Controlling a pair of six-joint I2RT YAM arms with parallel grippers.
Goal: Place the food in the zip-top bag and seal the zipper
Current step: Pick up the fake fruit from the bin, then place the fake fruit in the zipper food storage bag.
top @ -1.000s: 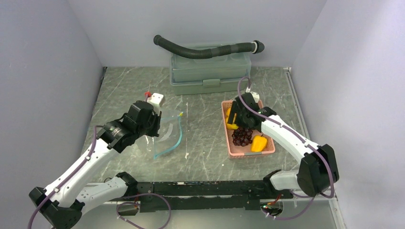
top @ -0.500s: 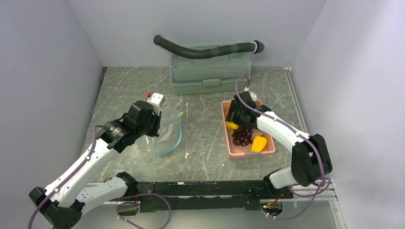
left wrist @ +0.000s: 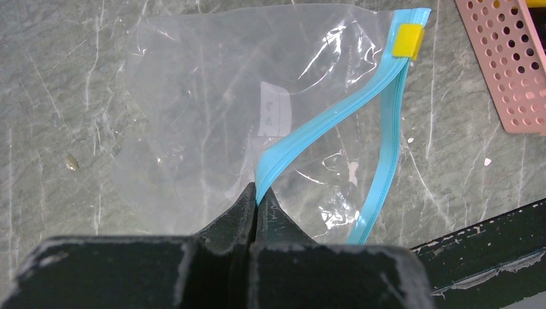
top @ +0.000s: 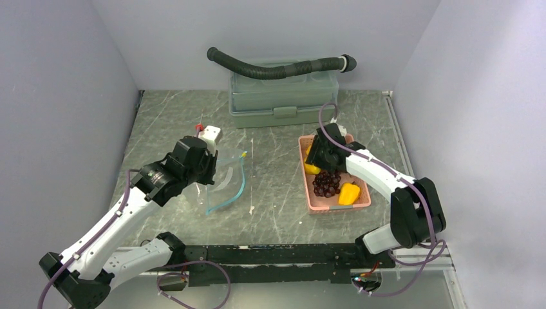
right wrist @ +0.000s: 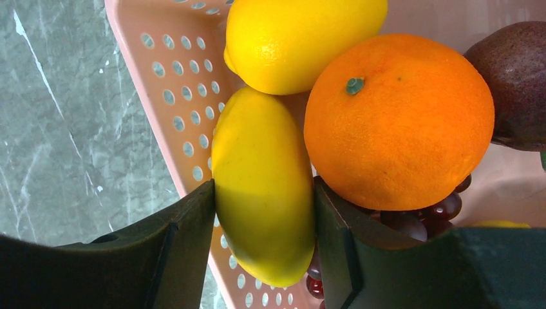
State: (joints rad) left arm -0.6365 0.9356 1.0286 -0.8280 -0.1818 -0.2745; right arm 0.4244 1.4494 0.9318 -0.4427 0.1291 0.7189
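The clear zip-top bag (left wrist: 212, 96) lies on the table left of centre (top: 226, 175), its mouth gaping. My left gripper (left wrist: 257, 190) is shut on the upper teal-blue zipper strip (left wrist: 322, 125) and holds it up; a yellow slider (left wrist: 408, 40) sits at the strip's far end. My right gripper (right wrist: 264, 187) is down in the pink basket (right wrist: 174, 84) with its fingers pressed on both sides of a long yellow fruit (right wrist: 257, 148). An orange (right wrist: 399, 116), a lemon (right wrist: 299, 38) and the purple grapes (top: 327, 183) lie beside it.
A dark brown-purple fruit (right wrist: 515, 84) and a yellow piece (top: 349, 193) also lie in the basket. A green lidded box (top: 283, 96) with a black hose (top: 277, 67) on top stands at the back. A small white block (top: 210, 134) sits on my left gripper's wrist. Walls close in on both sides.
My right gripper has shifted a little toward the basket's far end and settled around the long yellow fruit. The left gripper and bag have not moved.
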